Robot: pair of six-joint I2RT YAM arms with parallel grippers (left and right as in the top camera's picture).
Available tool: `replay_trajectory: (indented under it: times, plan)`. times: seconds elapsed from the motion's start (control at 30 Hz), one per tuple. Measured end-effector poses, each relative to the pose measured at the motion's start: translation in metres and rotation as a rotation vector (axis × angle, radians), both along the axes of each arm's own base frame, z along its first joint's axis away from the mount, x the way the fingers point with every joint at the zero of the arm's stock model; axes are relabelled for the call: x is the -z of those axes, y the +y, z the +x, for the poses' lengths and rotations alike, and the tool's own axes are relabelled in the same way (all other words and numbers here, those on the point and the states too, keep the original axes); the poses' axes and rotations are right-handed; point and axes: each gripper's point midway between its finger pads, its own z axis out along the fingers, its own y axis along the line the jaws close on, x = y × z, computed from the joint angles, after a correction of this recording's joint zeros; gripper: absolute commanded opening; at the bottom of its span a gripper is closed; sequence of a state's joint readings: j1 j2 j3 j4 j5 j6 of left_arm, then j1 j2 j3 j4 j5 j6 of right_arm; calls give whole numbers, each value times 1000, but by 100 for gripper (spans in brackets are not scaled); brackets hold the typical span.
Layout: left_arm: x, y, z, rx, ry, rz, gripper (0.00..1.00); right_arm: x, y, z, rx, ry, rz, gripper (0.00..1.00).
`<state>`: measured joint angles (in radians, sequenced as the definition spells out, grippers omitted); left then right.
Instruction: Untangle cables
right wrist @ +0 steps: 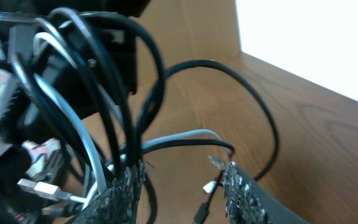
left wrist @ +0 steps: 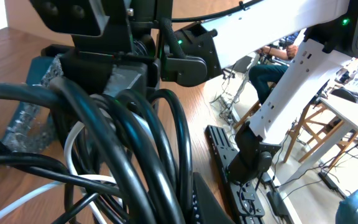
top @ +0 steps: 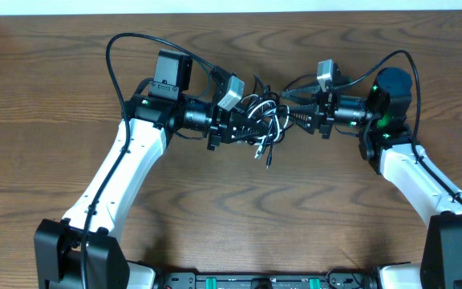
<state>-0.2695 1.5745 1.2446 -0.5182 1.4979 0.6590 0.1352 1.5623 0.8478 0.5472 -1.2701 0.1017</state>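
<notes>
A brown wood-grain table [top: 231, 233] is seen throughout. A white wall [right wrist: 316, 37] is shown at upper right, with wooden furniture [left wrist: 319, 121] at right.

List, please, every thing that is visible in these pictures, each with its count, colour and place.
cables: one tangle, black and white strands too knotted to count, middle of the table, between the two end effectors
plugs: at least two, silver and black, lower part of the right wrist view
table: one, brown wood, under everything
person: one, blue trousers, seated far behind in the left wrist view
left arm: one, white and black, left side
right arm: one, white and black, right side
left end effector: one, black, shut on the cables
right end effector: one, black, open, with strands passing between its fingers
</notes>
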Motion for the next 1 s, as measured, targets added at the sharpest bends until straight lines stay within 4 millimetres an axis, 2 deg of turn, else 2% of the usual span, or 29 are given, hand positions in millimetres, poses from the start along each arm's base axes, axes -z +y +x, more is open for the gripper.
replay_trajectory:
  times: [0.27, 0.43, 0.53, 0.6, 0.73, 0.8, 1.0]
  plan:
    - [-2, 0, -1, 8, 3, -12, 8, -8, 1, -17, -103, -50, 21, 43]
    - [-2, 0, -1, 8, 3, -13, 8, -11, 0, -27, -164, -68, 31, 50]
    - [-2, 0, -1, 8, 3, -12, 8, -12, 4, -32, -190, -73, 34, 51]
    - [-2, 0, -1, 8, 3, -12, 8, -13, 9, -36, -212, -82, 35, 46]
    - [-2, 0, -1, 8, 1, -12, 8, -14, 22, -44, -246, -97, 37, 11]
    - [-2, 0, -1, 8, -2, -13, 8, -14, 24, -44, -243, -98, 37, 1]
    - [7, 0, 6, -30, -20, 37, 8, -14, 17, -39, -220, -88, 36, 1]
